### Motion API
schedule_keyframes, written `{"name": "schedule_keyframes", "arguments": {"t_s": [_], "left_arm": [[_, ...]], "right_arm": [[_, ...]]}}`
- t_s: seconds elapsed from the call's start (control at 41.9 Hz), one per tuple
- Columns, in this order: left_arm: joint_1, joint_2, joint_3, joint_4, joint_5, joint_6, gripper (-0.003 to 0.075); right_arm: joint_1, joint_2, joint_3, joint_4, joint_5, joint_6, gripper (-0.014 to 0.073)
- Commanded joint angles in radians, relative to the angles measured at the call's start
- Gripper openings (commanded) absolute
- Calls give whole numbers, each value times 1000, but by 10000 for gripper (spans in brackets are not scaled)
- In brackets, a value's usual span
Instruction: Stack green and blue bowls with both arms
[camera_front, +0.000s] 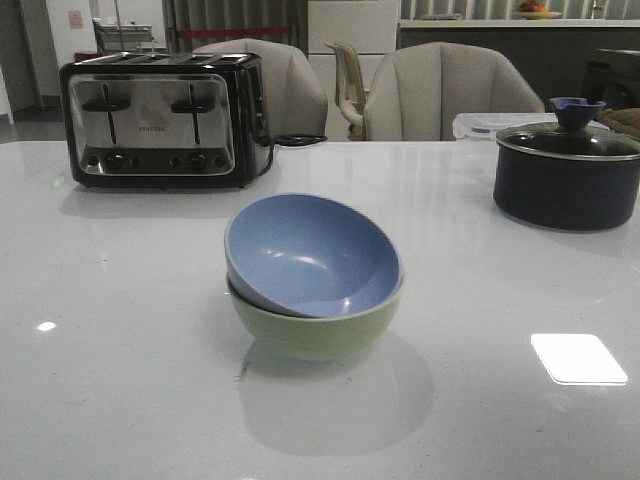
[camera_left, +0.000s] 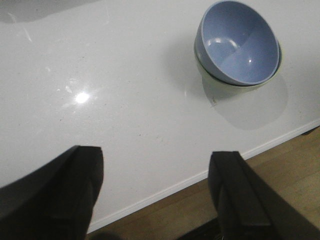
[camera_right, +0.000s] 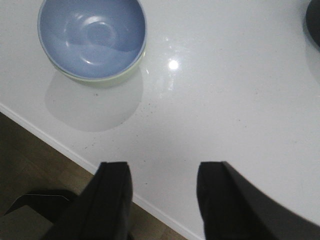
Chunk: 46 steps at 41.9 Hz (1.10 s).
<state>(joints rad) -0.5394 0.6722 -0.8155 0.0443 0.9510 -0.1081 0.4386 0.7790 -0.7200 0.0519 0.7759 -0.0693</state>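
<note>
The dusty blue bowl (camera_front: 312, 252) sits tilted inside the pale green bowl (camera_front: 318, 325) in the middle of the white table. Both also show in the left wrist view, the blue bowl (camera_left: 239, 42) over the green bowl (camera_left: 216, 86), and in the right wrist view, the blue bowl (camera_right: 92, 36) with a sliver of the green bowl (camera_right: 120, 75). My left gripper (camera_left: 157, 157) is open and empty above the table's front edge, well apart from the bowls. My right gripper (camera_right: 164, 172) is open and empty above the front edge too. Neither gripper shows in the front view.
A black and steel toaster (camera_front: 165, 120) stands at the back left with its cord behind it. A dark lidded pot (camera_front: 568, 170) stands at the back right; its edge shows in the right wrist view (camera_right: 314, 20). Chairs stand behind the table. The table's front edge (camera_left: 200, 176) runs under both grippers.
</note>
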Motion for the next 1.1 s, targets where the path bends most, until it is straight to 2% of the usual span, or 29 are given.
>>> {"name": "schedule_keyframes", "arguments": {"t_s": [0.0,0.096,0.167,0.358,0.454,0.549,1.003,1.075], "left_arm": [[-7,-69,9,4,-65,-25,512],[-7,-115,28,4,-67,-25,510],[-7,-126,30,4,-69,-25,472],[-7,-124,32,4,-76,-25,257],[-7,-124,32,4,-88,-25,162],[-7,-124,32,3,-89,-25,96],[-7,-124,32,3,-89,-25,102],[-2,-147,47,18,-121,-25,102]], "right_arm": [[-2,-5,-28,-7,-59,-9,432],[-2,-5,-28,-7,-53,-9,422],[-2,-5,-28,-7,-51,-9,372],[-2,-5,-28,-7,-50,-9,125],[-2,-5,-28,-7,-52,-9,29],[-2,-5,-28,-7,-53,-9,34],[-2,-5,-28,-7,-52,-9,34],[-2,-5,-28,-7,-52,-9,34]]}}
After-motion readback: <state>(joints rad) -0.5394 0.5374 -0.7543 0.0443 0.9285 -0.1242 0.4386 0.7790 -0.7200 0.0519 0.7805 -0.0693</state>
